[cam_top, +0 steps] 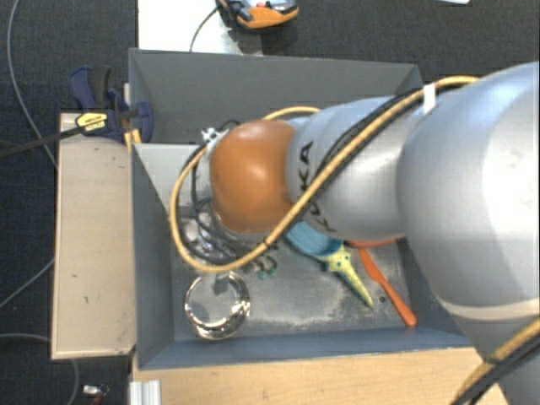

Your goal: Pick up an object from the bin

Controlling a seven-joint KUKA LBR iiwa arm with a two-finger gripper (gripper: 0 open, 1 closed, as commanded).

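Note:
My gripper reaches down into the left part of the bin, mostly hidden under the arm's orange cover. Just in front of it, near the bin's front left corner, lies a clear round cup-like thing with a shiny rim. I cannot tell whether the gripper touches it. A small green thing lies on the bin floor just right of the gripper.
Right of the gripper, half under the arm, lie a blue rounded thing, a yellow-green pointed toy and a long orange stick. The arm covers the bin's middle and right side.

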